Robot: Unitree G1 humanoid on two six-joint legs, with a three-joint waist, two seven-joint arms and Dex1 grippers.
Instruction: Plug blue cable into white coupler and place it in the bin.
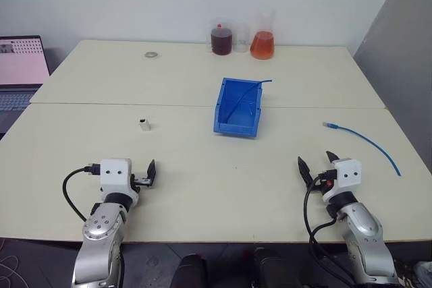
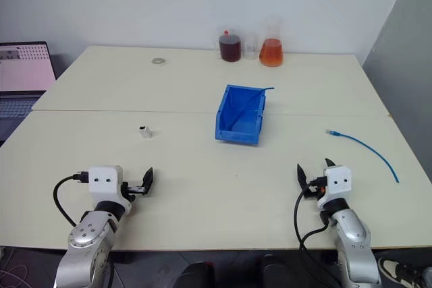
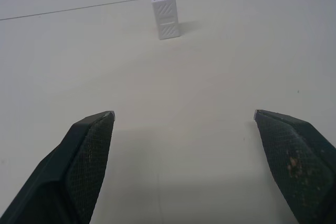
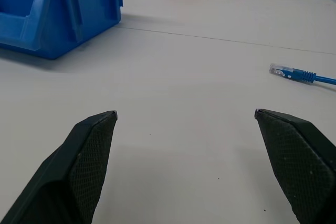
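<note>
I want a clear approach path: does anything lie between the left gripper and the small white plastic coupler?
Nothing: bare cream tabletop separates the open left gripper from the small white boxy plastic coupler, as the left wrist view shows.

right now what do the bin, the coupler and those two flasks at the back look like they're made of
The bin: moulded plastic by the look, bright blue, slight sheen, ribbed walls. The white coupler: likely hard plastic, matte white with moulded diagonal ridges and a dark socket on top. The two flasks: probably glass, since the dark red and orange liquids show through the clear walls, though clear plastic cannot be ruled out.
</note>
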